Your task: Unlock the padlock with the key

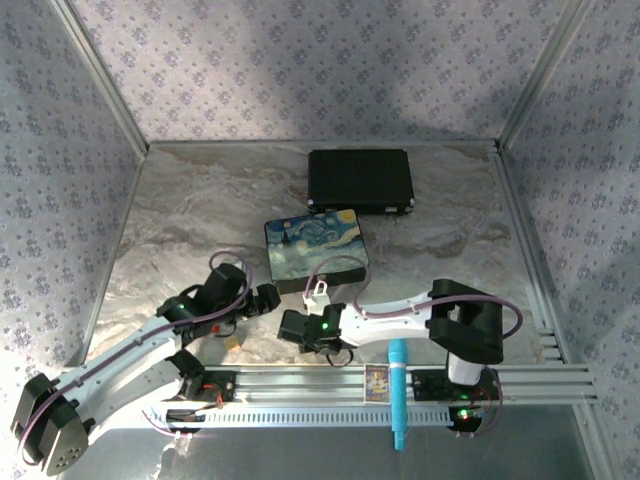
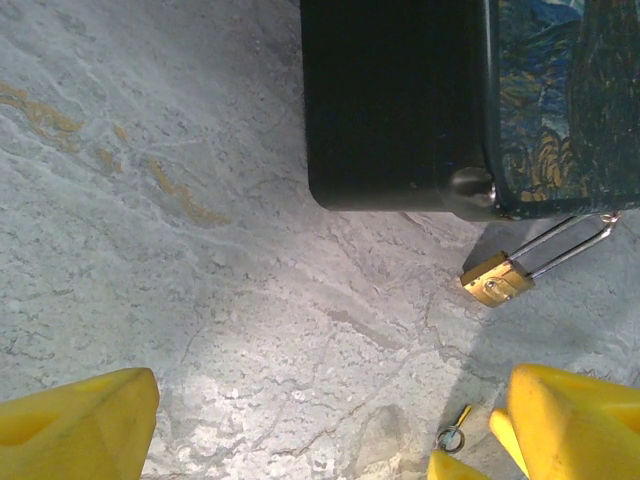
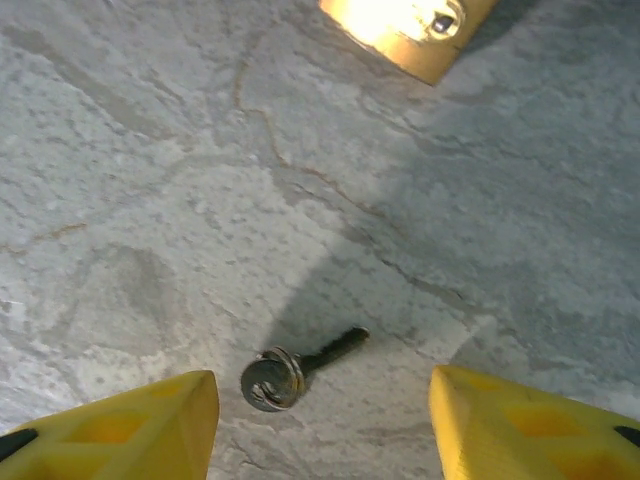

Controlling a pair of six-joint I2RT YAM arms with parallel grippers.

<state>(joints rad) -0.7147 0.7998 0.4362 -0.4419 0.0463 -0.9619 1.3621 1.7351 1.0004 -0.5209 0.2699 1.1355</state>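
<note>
The tiny brass padlock [image 2: 495,279] lies on the marble table, its thin silvery shackle running up to the front edge of the painted box [image 2: 565,100]. It also appears as a bright brass block, the padlock [image 3: 410,25], at the top edge of the right wrist view, and the padlock [image 1: 318,293] is a pale glint at the box's front edge. The small dark key [image 3: 290,370] with a round ringed head lies flat on the table. My right gripper [image 3: 320,420] is open, its yellow fingers on either side of the key and above it. The key [image 2: 455,432] lies near the right finger of my open, empty left gripper [image 2: 335,430].
A black case [image 1: 360,180] sits behind the painted box [image 1: 316,250]. A small yellow block [image 1: 233,342] lies beside the left arm. A blue tool [image 1: 398,392] and a small card [image 1: 377,381] rest on the front rail. Both grippers [image 1: 268,298] [image 1: 292,326] are close together in front of the box.
</note>
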